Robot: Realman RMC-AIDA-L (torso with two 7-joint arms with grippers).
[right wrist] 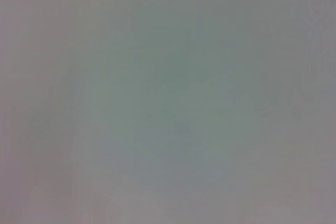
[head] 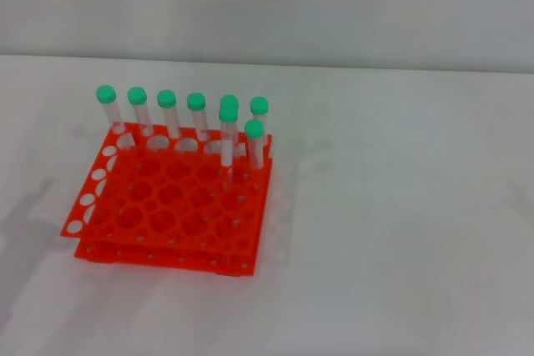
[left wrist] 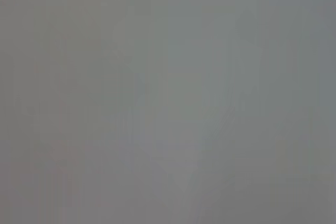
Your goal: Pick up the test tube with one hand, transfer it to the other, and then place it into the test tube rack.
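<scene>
The orange-red test tube rack (head: 171,214) stands on the white table, left of centre in the head view. Several clear test tubes with green caps (head: 196,102) stand upright in its far row and far right corner. They look alike, and no tube lies loose on the table. Neither gripper shows in the head view. The left wrist view and the right wrist view show only a plain grey surface, with no fingers and no tube.
The white table (head: 400,231) stretches to the right of the rack and in front of it. A pale wall (head: 267,6) rises behind the table's far edge.
</scene>
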